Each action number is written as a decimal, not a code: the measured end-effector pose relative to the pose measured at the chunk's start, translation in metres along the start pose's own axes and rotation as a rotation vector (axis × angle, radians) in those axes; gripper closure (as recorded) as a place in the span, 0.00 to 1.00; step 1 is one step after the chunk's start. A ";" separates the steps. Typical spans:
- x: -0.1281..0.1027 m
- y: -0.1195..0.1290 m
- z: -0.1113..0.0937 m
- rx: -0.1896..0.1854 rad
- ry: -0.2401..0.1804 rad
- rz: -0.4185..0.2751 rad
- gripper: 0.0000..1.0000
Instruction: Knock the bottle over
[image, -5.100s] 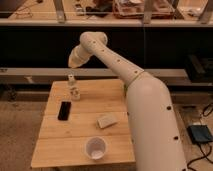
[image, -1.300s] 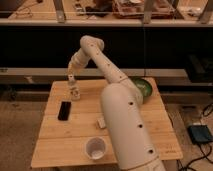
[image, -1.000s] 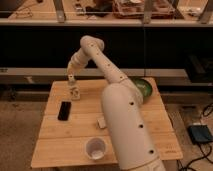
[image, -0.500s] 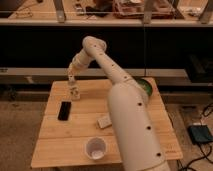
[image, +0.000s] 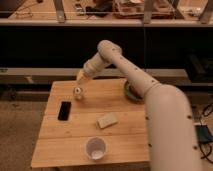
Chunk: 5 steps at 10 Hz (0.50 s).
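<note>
The bottle (image: 78, 92) is a small whitish shape at the back left of the wooden table (image: 75, 131). I cannot tell whether it is upright or tilting. My gripper (image: 81, 75) hangs well above it, clear of its top. The arm reaches in from the right across the back of the table.
A black flat object (image: 64, 110) lies left of centre. A pale rectangular block (image: 107, 120) lies mid-table. A white round cup (image: 95, 148) stands near the front edge. A green bowl (image: 130, 91) sits at the back right, partly behind the arm.
My gripper has moved slightly right and down, closer to the bottle. The bottle seems shifted a little to the right. The other objects have not moved.
</note>
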 end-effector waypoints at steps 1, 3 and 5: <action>-0.030 -0.004 -0.020 0.032 -0.010 0.021 0.95; -0.077 -0.010 -0.047 0.076 -0.029 0.092 0.91; -0.088 -0.012 -0.054 0.087 -0.034 0.109 0.91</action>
